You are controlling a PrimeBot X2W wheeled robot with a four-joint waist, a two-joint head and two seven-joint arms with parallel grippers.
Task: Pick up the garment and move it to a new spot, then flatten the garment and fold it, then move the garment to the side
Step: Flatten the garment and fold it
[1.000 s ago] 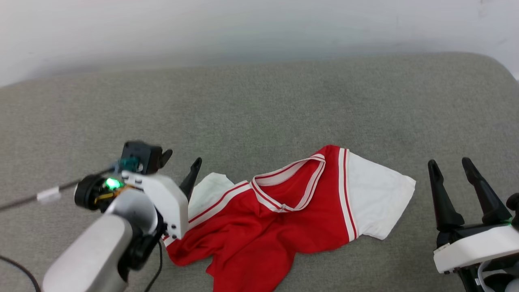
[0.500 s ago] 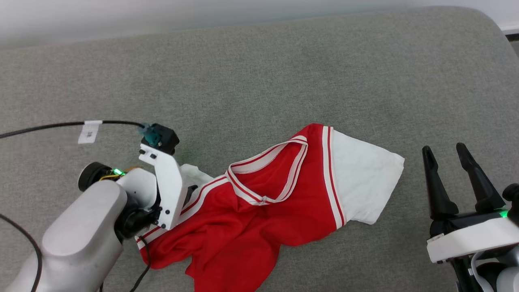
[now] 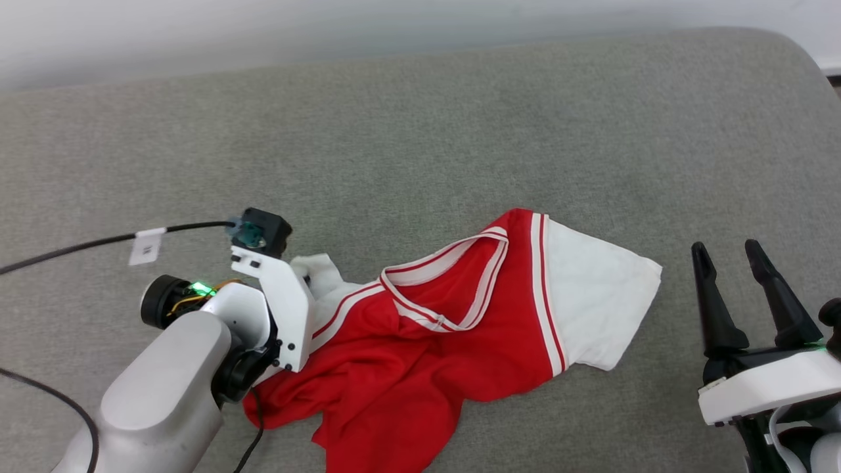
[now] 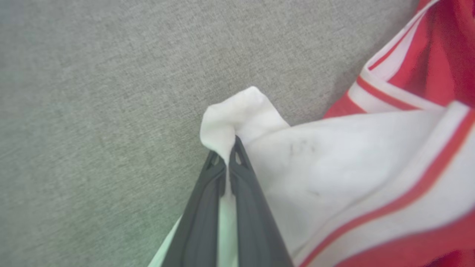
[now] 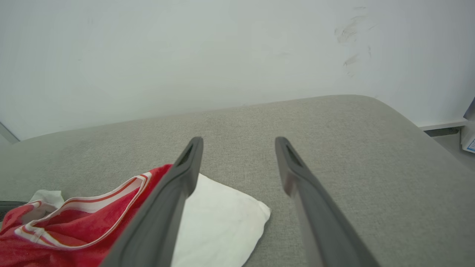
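The garment [image 3: 420,368], a red shirt with white sleeves and striped trim, lies crumpled on the grey cushion. My left gripper [image 4: 227,157] is shut on the garment's white left sleeve [image 4: 237,118], which bunches up past the fingertips. In the head view the left gripper [image 3: 307,284] is mostly hidden under its white wrist, at the garment's left end. To the right of the other white sleeve [image 3: 598,309], my right gripper [image 3: 729,253] stands open and apart from the cloth, with nothing between its fingers [image 5: 189,163].
The grey cushion [image 3: 420,144] has wide free room behind and to the left of the garment. A pale wall [image 5: 222,55] runs along its far edge. A black cable [image 3: 79,246] with a white tag trails left from my left wrist. The cushion's right end curves away [image 5: 426,129].
My left gripper has come down onto the white left sleeve and shut on it, bunching the cloth. The head camera has tilted between frames. The right gripper stays open in place.
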